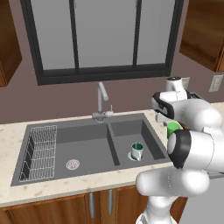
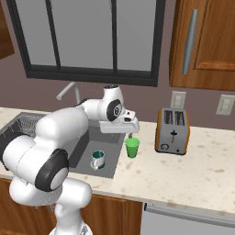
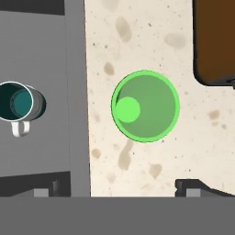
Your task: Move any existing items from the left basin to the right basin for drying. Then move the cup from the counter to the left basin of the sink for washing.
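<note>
A glossy white arm (image 2: 55, 137) fills the near side, built of fat rounded segments. Dark bands ring its joints (image 1: 179, 148). A round dark cap marks the wrist (image 2: 112, 111), and the gripper (image 3: 117, 189) carries small dark fingertips (image 3: 190, 187).

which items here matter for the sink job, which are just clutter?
Job: mug, already in the right basin; green cup on the counter, under the open pincer; left basin.

Clutter: toaster, dish rack, tap.
</note>
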Controlling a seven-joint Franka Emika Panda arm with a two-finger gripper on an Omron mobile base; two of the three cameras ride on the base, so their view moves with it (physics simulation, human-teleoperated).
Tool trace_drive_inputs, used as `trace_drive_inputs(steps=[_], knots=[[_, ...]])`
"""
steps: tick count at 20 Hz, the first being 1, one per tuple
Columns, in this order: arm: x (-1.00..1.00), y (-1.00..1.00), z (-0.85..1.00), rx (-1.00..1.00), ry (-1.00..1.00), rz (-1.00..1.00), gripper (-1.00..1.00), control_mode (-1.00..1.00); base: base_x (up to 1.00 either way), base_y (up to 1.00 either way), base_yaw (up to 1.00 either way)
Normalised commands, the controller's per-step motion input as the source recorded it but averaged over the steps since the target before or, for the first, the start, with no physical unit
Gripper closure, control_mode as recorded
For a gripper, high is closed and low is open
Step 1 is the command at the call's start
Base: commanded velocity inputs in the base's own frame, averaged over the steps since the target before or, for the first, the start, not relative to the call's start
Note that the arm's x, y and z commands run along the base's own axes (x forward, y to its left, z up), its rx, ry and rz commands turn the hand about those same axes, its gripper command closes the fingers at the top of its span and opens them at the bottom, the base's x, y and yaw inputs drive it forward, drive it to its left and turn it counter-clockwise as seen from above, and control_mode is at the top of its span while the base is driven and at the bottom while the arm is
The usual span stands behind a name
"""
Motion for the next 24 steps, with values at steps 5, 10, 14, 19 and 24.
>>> trace_drive_inputs(steps=[5,10,14,19,24], knots=[[0.05,0.00,-0.03,0.02,0.00,0.00,-1.00,-1.00,0.00,0.00,0.00],[0.17,0.00,-0.03,0.01,0.00,0.00,-1.00,-1.00,0.00,0.00,0.00],[0.21,0.00,-0.02,0.01,0.00,0.00,-1.00,-1.00,0.00,0.00,0.00],[0.14,0.00,-0.04,0.01,0.00,0.00,-1.00,-1.00,0.00,0.00,0.00],[0.03,0.00,-0.10,0.00,0.00,0.00,-1.00,-1.00,0.00,0.00,0.00]])
